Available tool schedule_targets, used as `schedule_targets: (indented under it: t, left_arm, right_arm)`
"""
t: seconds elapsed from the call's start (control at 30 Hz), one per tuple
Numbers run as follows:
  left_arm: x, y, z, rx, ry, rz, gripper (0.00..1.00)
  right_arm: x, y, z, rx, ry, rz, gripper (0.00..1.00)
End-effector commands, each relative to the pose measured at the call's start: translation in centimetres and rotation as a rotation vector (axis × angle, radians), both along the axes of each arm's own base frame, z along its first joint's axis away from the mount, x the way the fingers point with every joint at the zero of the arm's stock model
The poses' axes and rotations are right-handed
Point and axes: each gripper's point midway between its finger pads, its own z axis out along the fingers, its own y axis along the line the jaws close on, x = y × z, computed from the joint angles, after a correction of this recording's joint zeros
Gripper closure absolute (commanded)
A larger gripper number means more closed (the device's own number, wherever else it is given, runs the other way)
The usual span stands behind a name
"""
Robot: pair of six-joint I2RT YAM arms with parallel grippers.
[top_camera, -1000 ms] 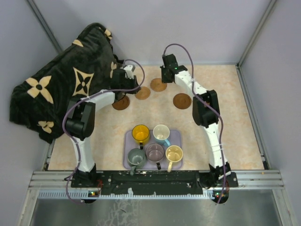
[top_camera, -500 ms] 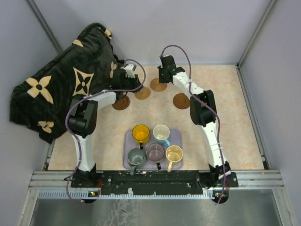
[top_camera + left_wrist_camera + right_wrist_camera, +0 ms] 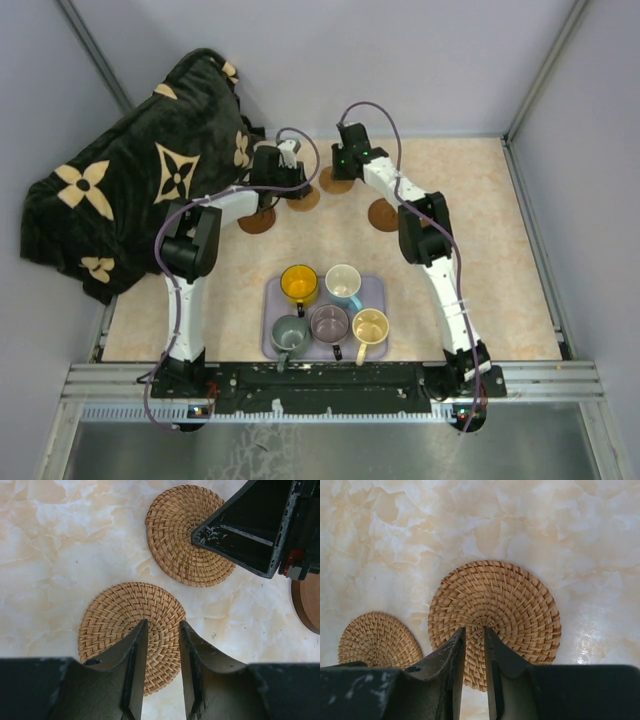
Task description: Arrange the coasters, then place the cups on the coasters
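Four round brown coasters lie toward the far side of the pale marbled counter (image 3: 500, 260). A dark brown coaster (image 3: 258, 221) sits on the left. A second coaster (image 3: 305, 199) is partly under the left arm and a third coaster (image 3: 333, 182) partly under the right arm. A fourth coaster (image 3: 383, 214) sits on the right. Each lies apart from its neighbours.

The wrist views show the second and third as woven, straw-coloured discs lying flat. The left end effector (image 3: 163, 624) hangs over the second coaster, its fingers slightly parted with nothing pinched between them. The right end effector (image 3: 475, 630) hangs over the third coaster, its fingers a narrow gap apart and likewise empty.

Nearer the arm bases, five handled mugs stand upright on a lavender rectangular tray (image 3: 378, 292). A yellow mug (image 3: 299, 283) and a light blue mug (image 3: 343, 282) form the far row. A grey-green mug (image 3: 291, 332), a mauve mug (image 3: 329, 322) and a cream mug (image 3: 370, 326) form the near row.

A black blanket with tan flowers (image 3: 130, 180) is heaped at the far left.
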Motion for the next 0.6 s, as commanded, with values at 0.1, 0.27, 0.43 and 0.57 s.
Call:
schedule_targets:
  t: [0.1, 0.27, 0.43, 0.57]
  left_arm:
    - [-1.1, 1.2, -2.0, 0.042, 0.136, 0.088, 0.62]
    - [-2.5, 1.6, -3.6, 0.044, 0.222, 0.115, 0.62]
    - [-4.3, 1.9, -5.2, 0.053, 0.304, 0.115, 0.63]
    - [-5.9, 2.2, -6.2, 0.068, 0.339, 0.111, 0.63]
  right_arm:
    - [-1.8, 0.0, -0.6, -0.004, 0.056, 0.010, 0.79]
    - [-4.3, -1.5, -1.8, -0.070, 0.098, -0.021, 0.80]
    - [-7.2, -3.0, -2.8, -0.109, 0.151, -0.040, 0.82]
    - [-9.3, -3.6, -3.5, -0.158, 0.169, -0.039, 0.83]
